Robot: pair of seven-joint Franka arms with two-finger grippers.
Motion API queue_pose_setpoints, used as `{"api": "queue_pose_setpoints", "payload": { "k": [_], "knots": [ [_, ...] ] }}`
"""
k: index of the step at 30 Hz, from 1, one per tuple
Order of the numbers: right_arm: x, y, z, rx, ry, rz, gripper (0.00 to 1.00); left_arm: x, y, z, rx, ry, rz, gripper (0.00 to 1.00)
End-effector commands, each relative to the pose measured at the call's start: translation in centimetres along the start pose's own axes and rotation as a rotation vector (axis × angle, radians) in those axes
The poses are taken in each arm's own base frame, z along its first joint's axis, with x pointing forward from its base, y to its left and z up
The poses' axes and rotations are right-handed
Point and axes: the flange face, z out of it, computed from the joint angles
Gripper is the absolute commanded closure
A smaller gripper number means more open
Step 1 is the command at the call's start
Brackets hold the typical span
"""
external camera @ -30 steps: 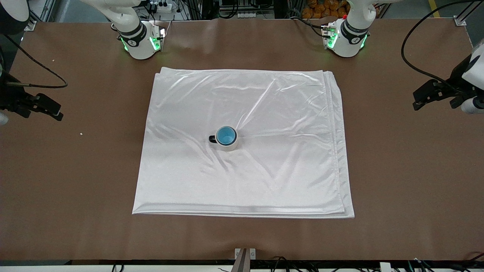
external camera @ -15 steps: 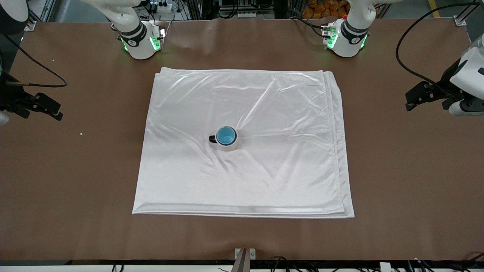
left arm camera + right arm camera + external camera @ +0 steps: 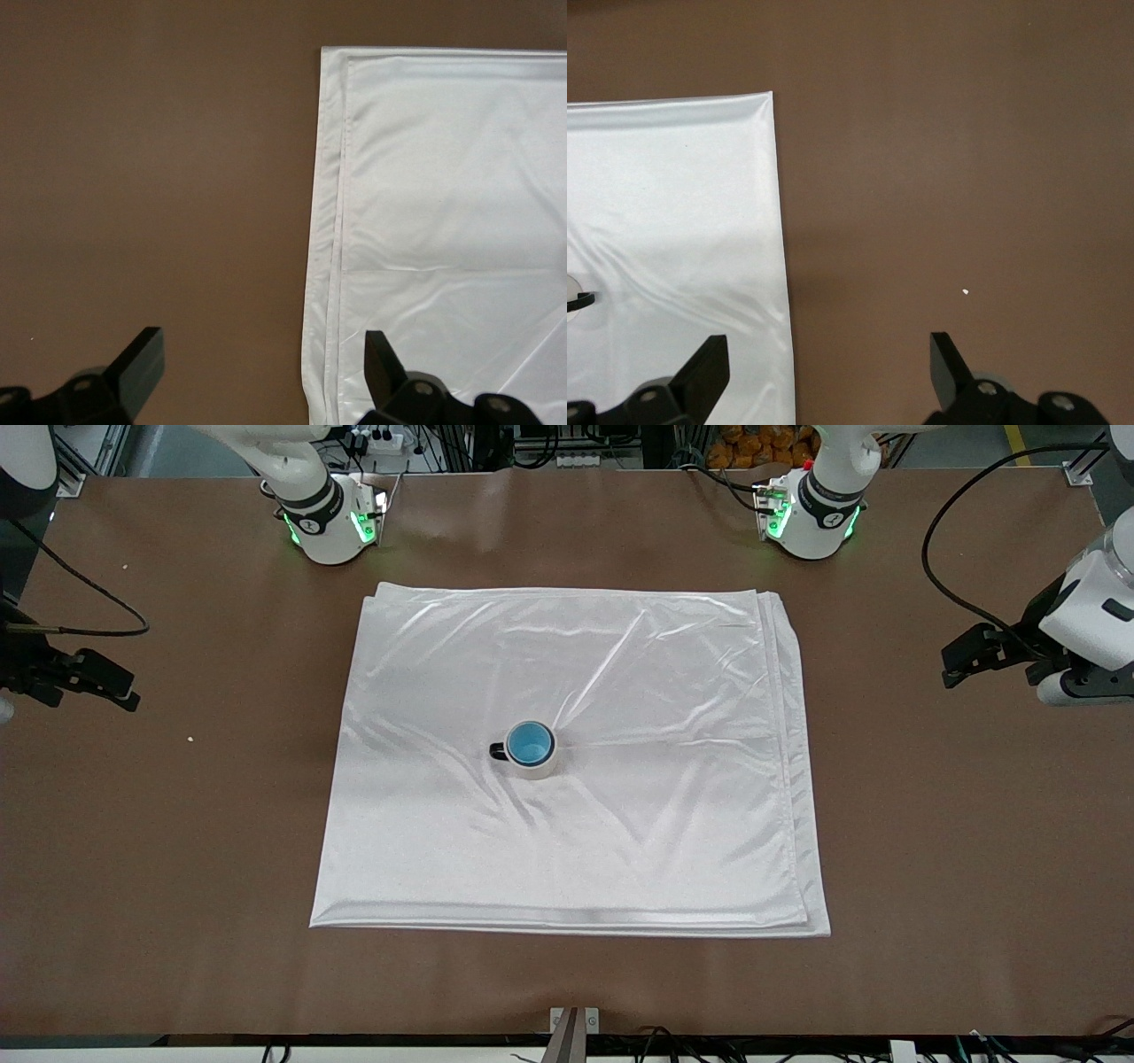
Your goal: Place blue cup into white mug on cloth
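Note:
The blue cup (image 3: 531, 743) sits upright inside the white mug (image 3: 539, 768), whose black handle (image 3: 498, 752) points toward the right arm's end. The mug stands near the middle of the cloth (image 3: 620, 673). My left gripper (image 3: 952, 666) is open and empty over bare table at the left arm's end; its view (image 3: 264, 354) shows the cloth's edge (image 3: 443, 177). My right gripper (image 3: 126, 691) is open and empty over bare table at the right arm's end; its view (image 3: 828, 354) shows a cloth corner (image 3: 673, 195) and the mug's handle (image 3: 579, 301) at the frame's edge.
The brown table (image 3: 930, 824) surrounds the cloth on all sides. The two arm bases (image 3: 332, 522) (image 3: 811, 518) stand along the table's edge farthest from the front camera. A small white speck (image 3: 190, 738) lies near the right arm's end.
My left gripper has drifted a little toward the cloth. My right gripper has shifted slightly away from the cloth. The cup and mug have not moved.

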Motion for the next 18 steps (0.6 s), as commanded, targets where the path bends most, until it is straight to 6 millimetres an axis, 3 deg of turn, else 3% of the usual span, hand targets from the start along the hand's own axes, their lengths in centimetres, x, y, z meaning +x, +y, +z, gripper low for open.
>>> {"api": "queue_pose_setpoints", "payload": {
  "k": [1, 18],
  "knots": [
    [0.37, 0.10, -0.52, 0.009, 0.007, -0.009, 0.00, -0.21, -0.08, 0.06, -0.018, -0.007, 0.002, 0.00],
    [0.36, -0.15, -0.52, 0.008, 0.007, -0.014, 0.00, -0.09, 0.19, 0.11, -0.044, -0.005, 0.003, 0.00]
  ]
}}
